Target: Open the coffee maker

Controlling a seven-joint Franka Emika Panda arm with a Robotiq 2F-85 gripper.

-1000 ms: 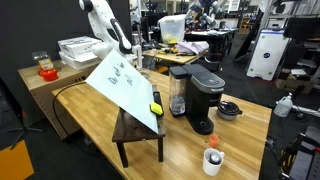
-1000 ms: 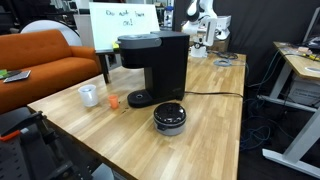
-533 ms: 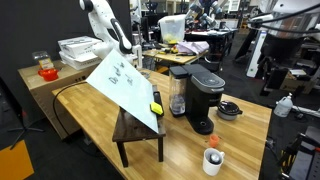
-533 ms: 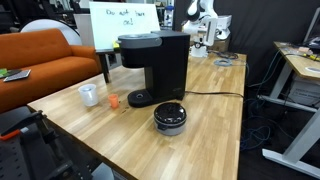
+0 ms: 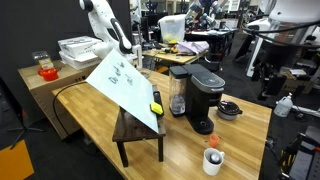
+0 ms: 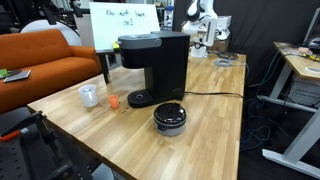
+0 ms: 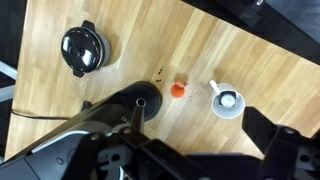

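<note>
Your jaws hung high over one end of the bench (image 6: 205, 110), touching nothing. They were spread fully open. The gripper (image 5: 134, 46) was small in an exterior view but its fingers showed well apart along the bottom of the wrist view.

Below you stood the coffee maker (image 6: 155, 62), upright around the middle of the bench and well apart from the gripper. Its rounded lid (image 5: 207, 78) lay down flat, shut. The clear water tank (image 5: 178, 98) sat against its side, and its round base pointed toward your end.

On your side of the machine, a small orange piece (image 7: 178, 88) lay on the wood just off the base. The white cup (image 7: 227, 100) stood near it, closer to the long edge that faced the orange couch (image 6: 40, 62).

Also toward your end of the bench, the black round dish (image 7: 83, 48) sat apart from the machine, between the two long edges.
</note>
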